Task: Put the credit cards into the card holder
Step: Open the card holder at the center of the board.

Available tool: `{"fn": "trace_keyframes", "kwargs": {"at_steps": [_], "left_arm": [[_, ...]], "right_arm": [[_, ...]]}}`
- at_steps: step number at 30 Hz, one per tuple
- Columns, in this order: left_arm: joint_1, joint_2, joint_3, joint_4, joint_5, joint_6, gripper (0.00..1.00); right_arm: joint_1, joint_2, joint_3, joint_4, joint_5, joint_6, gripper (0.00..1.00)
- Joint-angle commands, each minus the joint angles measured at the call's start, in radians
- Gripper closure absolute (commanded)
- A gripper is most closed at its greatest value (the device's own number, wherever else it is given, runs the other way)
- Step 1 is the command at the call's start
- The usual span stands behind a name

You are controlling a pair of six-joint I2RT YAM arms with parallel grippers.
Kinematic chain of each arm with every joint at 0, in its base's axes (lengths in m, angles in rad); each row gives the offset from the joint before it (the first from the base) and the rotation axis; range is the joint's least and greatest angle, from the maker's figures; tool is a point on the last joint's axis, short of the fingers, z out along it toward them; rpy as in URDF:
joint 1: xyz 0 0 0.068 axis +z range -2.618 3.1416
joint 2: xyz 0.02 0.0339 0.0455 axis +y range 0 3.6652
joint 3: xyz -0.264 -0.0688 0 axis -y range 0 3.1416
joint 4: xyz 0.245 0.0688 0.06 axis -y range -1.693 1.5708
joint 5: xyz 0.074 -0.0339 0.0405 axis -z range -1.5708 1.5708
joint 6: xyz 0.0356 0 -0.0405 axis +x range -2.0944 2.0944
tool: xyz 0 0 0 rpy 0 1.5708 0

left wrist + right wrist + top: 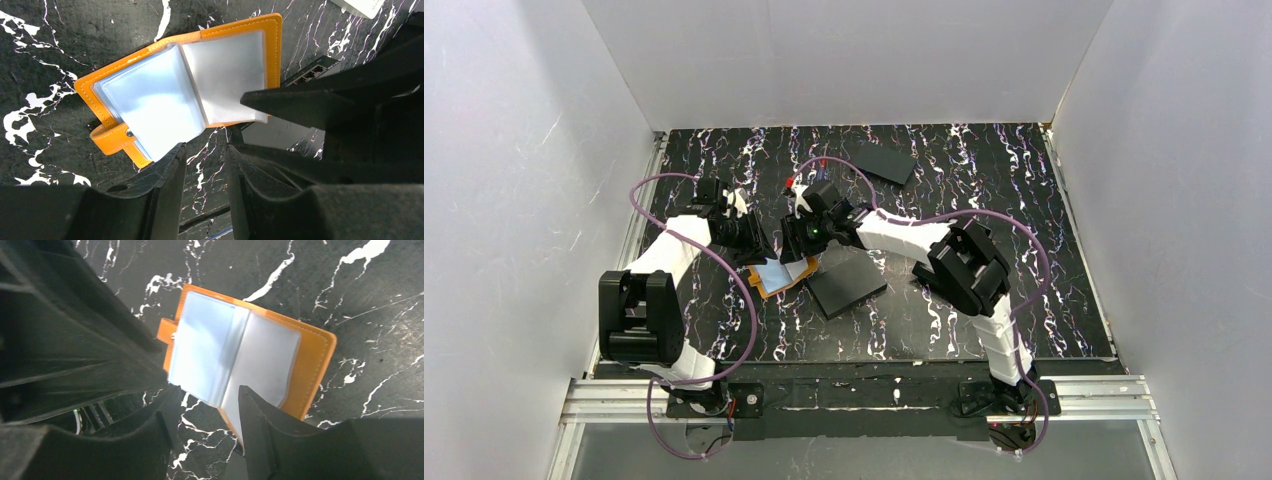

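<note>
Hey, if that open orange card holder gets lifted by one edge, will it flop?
Probably: the card holder lies open at its fold, so it may hinge shut. Its clear sleeves look thin and glossy, likely slippery. Flat and thin, it would probably slide if pushed.

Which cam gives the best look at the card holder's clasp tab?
Left wrist: the clasp tab shows whole, snap included, on the open card holder. Right wrist shows it smaller and dimmer. Top external shows the holder tiny; the tab is just a small orange bit.
</note>
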Motion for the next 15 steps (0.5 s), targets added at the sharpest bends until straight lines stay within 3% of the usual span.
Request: {"fn": "trace_keyframes", "kwargs": {"at_steps": [1,6,15], "left_arm": [[-0.009,-0.023,-0.008,-0.002,0.015,0.007,0.67],[-0.014,-0.020,-0.008,-0.003,0.013,0.009,0.67],[-0.017,-0.012,-0.005,-0.005,0.013,0.009,0.66]], "right_arm": [[0.008,-0.095,0.000,0.013,0.005,-0.007,0.47],[0.010,-0.108,-0.032,0.020,0.009,-0.009,0.55],[0.009,-0.130,-0.094,0.016,0.038,-0.038,0.59]]}}
